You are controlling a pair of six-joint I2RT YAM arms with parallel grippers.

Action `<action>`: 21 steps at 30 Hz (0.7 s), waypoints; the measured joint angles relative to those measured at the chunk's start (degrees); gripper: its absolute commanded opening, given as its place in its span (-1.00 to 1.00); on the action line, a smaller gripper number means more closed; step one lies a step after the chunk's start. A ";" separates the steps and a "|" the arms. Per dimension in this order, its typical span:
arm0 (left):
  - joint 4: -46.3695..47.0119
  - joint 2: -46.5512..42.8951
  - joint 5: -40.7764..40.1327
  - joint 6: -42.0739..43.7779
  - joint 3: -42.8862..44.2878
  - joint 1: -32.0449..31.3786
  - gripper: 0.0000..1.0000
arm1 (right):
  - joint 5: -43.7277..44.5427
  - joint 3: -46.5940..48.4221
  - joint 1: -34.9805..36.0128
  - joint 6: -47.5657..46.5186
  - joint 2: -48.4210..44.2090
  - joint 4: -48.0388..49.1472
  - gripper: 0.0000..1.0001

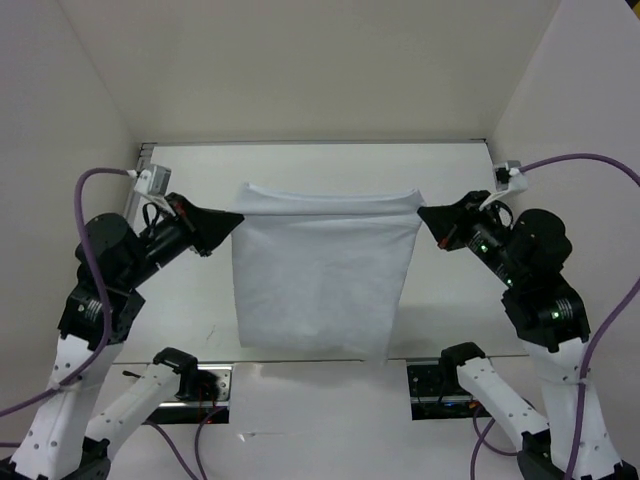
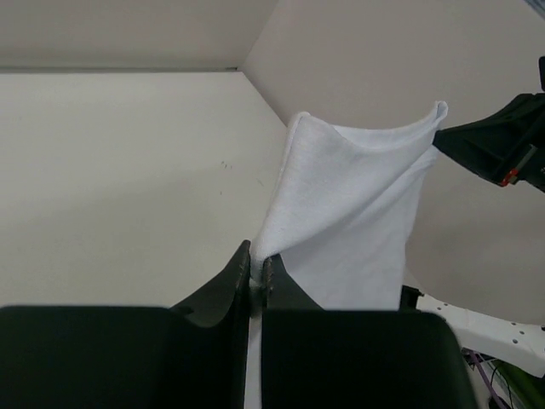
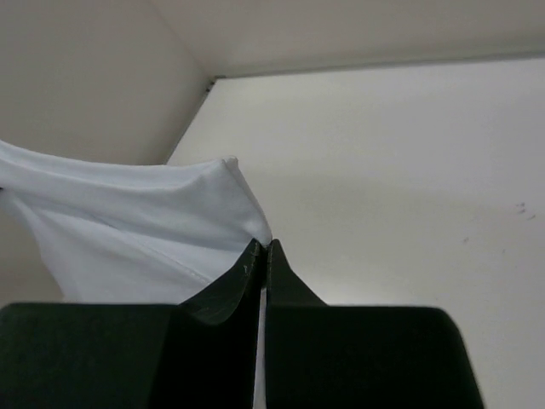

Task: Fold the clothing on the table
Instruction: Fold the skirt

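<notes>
The white clothing (image 1: 322, 272) hangs stretched in the air between both arms, above the white table (image 1: 200, 170). Its top edge runs level and its lower edge reaches toward the near side. My left gripper (image 1: 238, 219) is shut on the garment's upper left corner; in the left wrist view the clothing (image 2: 349, 221) rises from between the closed left gripper (image 2: 258, 262). My right gripper (image 1: 421, 213) is shut on the upper right corner; the right wrist view shows the clothing (image 3: 145, 221) pinched in the right gripper (image 3: 262, 247).
White upright walls (image 1: 90, 90) close in the table on the left, right and back. The arm bases and purple cables (image 1: 100, 260) sit at the near edge. A dark mounting plate (image 1: 205, 385) lies under each arm.
</notes>
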 measured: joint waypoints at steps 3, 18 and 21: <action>-0.13 4.74 -1.57 -0.13 -0.74 0.02 -0.92 | 0.04 -3.43 0.00 0.13 2.89 0.55 -1.00; 4.57 58.21 -12.90 -1.01 5.27 0.83 -0.94 | 8.57 2.62 -0.52 -1.09 49.40 7.15 -1.00; 5.51 60.61 -13.55 -0.85 8.63 0.98 -0.94 | 10.29 4.17 -0.52 -1.29 51.76 7.91 -1.00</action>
